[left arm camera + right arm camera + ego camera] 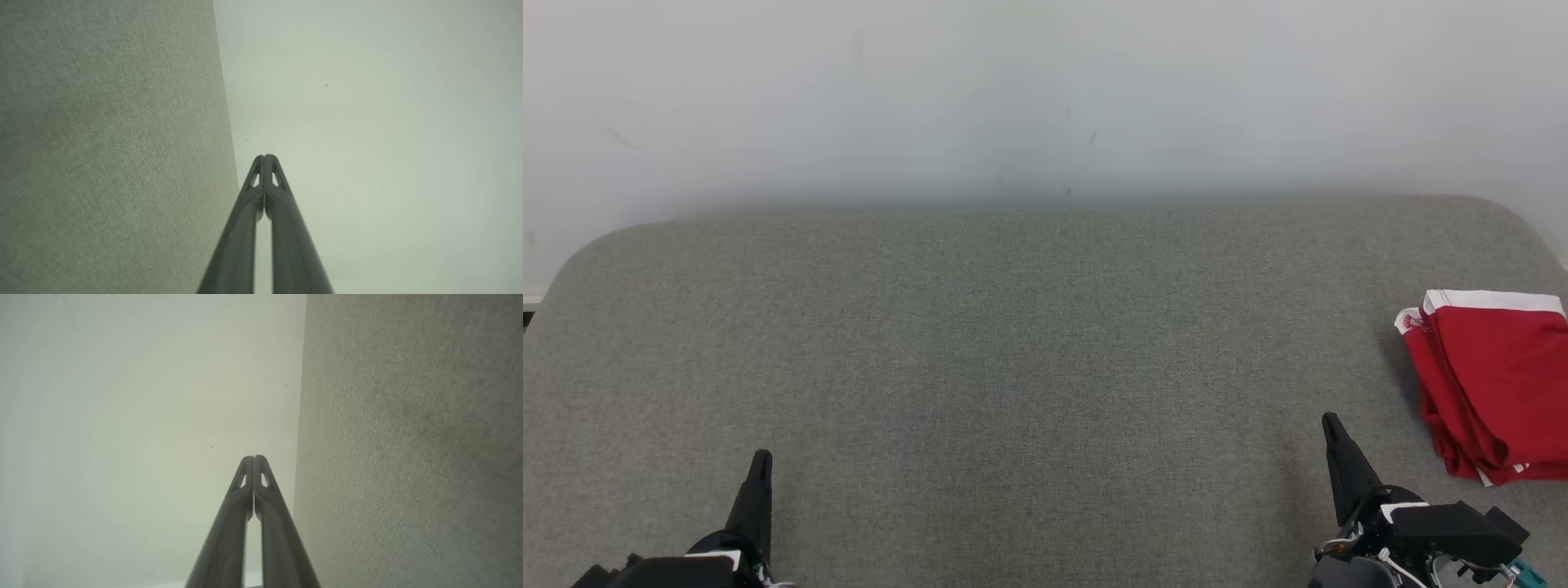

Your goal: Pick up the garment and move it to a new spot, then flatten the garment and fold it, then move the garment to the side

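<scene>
One red garment, one grey cushion, one wall, two pairs: left fingers, right fingers.

Upholstered cushion spans the full width, with the wall directly behind its far edge. Folded garment lies on the cushion at its right end, about mid-depth, cut off by the head view's right side. Left gripper is over the cushion's near-left part and right gripper over its near-right part, both pointing at the far edge. Garment sits right of the right gripper, not touching it.
</scene>
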